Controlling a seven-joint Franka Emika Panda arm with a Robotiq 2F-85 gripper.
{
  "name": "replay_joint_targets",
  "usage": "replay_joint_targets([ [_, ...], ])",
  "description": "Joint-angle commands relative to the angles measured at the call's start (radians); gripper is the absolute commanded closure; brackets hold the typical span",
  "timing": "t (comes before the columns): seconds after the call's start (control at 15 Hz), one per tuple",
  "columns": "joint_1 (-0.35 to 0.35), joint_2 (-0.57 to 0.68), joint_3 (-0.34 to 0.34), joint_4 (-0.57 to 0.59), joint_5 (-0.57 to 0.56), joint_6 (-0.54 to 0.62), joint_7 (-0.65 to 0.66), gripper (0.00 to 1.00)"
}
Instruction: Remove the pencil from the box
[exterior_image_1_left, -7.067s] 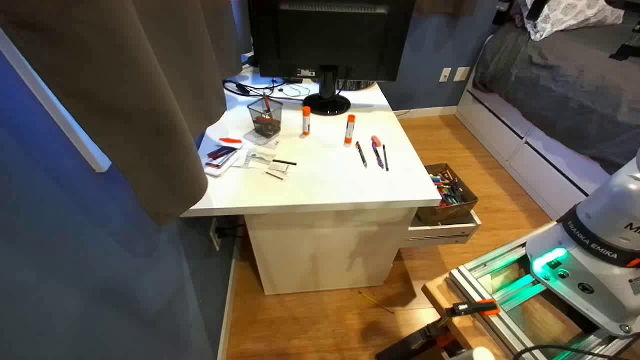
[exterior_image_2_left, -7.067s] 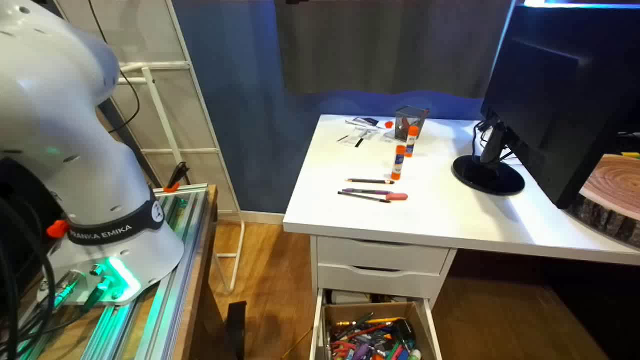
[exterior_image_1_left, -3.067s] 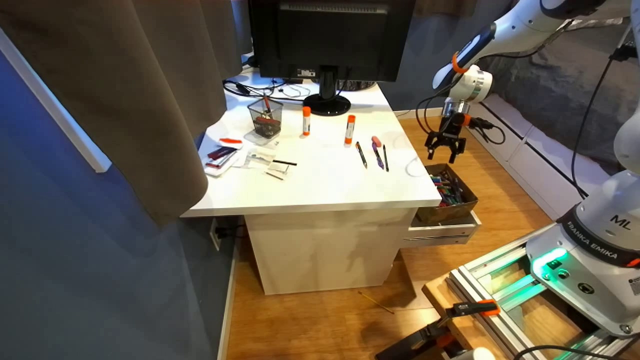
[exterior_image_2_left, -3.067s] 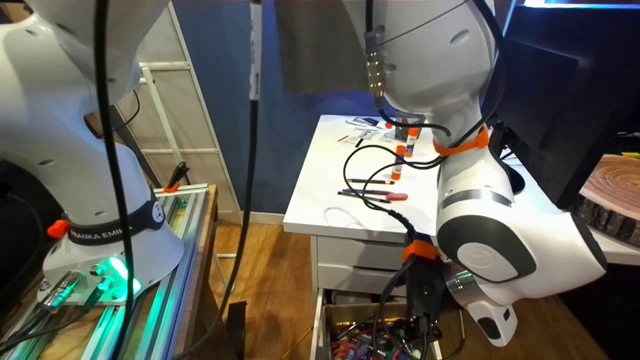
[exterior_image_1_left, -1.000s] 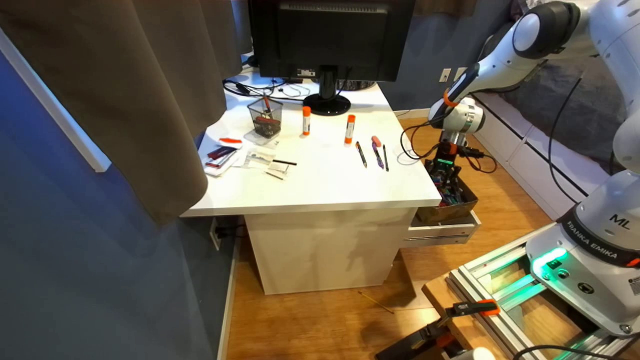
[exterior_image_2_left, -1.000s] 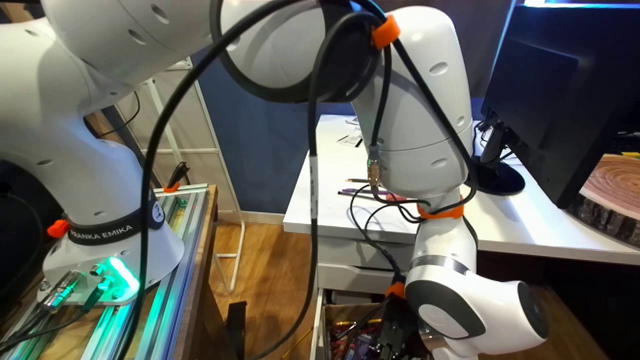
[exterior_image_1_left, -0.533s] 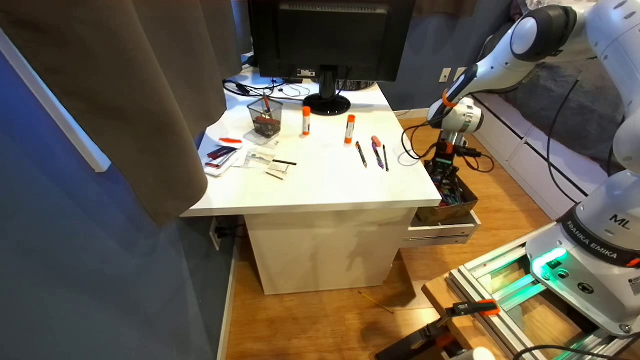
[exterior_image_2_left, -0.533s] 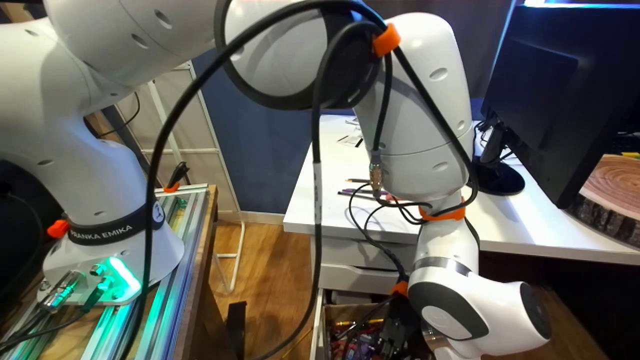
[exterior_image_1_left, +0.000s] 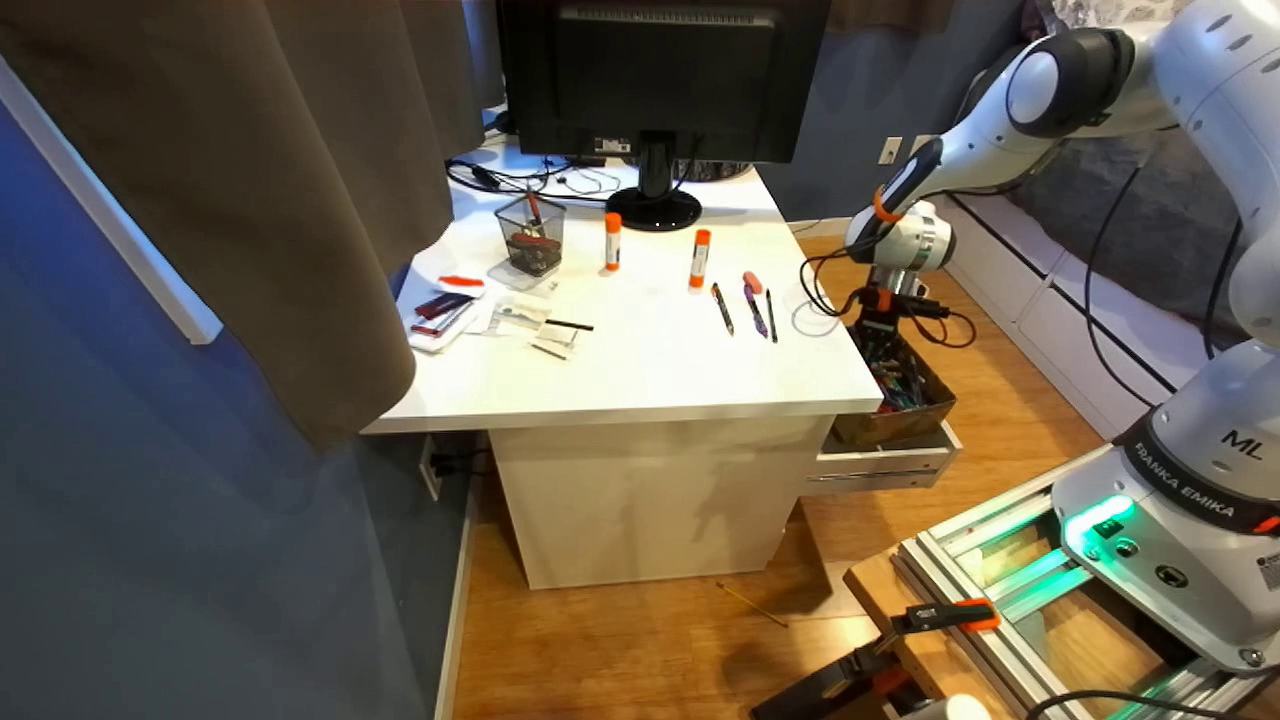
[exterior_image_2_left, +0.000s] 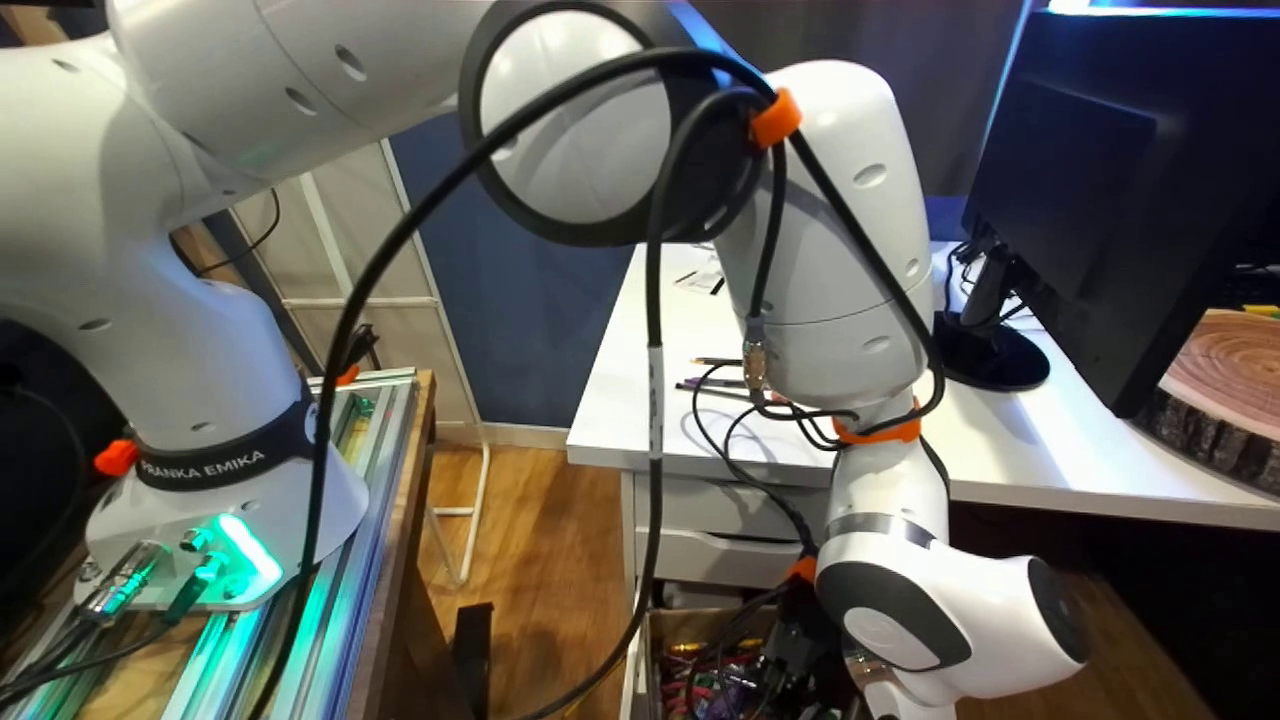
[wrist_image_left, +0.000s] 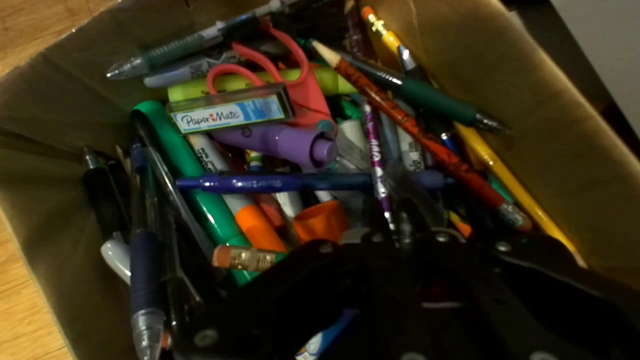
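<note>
The box (wrist_image_left: 565, 120) is brown cardboard, crammed with pens, markers and pencils; it sits in an open white drawer (exterior_image_1_left: 880, 470). Reaching down into it, my gripper (wrist_image_left: 395, 212) has its fingers drawn together around the lower end of a thin purple-and-silver patterned pencil (wrist_image_left: 374, 150). This pencil leans among the other items, its upper part free of the jaws and crossing over a blue pen (wrist_image_left: 275, 183). The exact contact at the fingertips is dark and partly blurred. In both exterior views the gripper (exterior_image_1_left: 880, 345) is at the box, its fingertips hidden inside.
A red pencil (wrist_image_left: 425, 135), a dark green pen (wrist_image_left: 440, 100) and coral scissors (wrist_image_left: 305, 97) lie around the fingers. The white desk (exterior_image_1_left: 650, 375) rises beside the drawer, with glue sticks (exterior_image_1_left: 699, 260) and a monitor (exterior_image_1_left: 660, 80). A yellow pencil (exterior_image_1_left: 752, 604) lies on the floor.
The arm swung in over the box and went down. During the last second the gripper has sunk deeper into the box and shifted slightly, and its spread fingers have come together.
</note>
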Motion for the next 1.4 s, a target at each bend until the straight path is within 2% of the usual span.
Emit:
replay_joint_targets([
  [0.0, 0.022, 0.03, -0.017, 0.037, 0.006, 0.0, 0.041, 1.0],
  [0.07, 0.023, 0.026, -0.019, 0.031, 0.006, 0.005, 0.042, 0.98],
  [0.4, 0.006, -0.026, -0.02, -0.058, 0.009, 0.062, -0.003, 0.98],
  [0.93, -0.037, -0.176, 0.004, -0.322, 0.038, 0.364, -0.075, 0.98],
  [1.33, -0.07, -0.275, 0.051, -0.502, 0.038, 0.566, -0.107, 0.98],
])
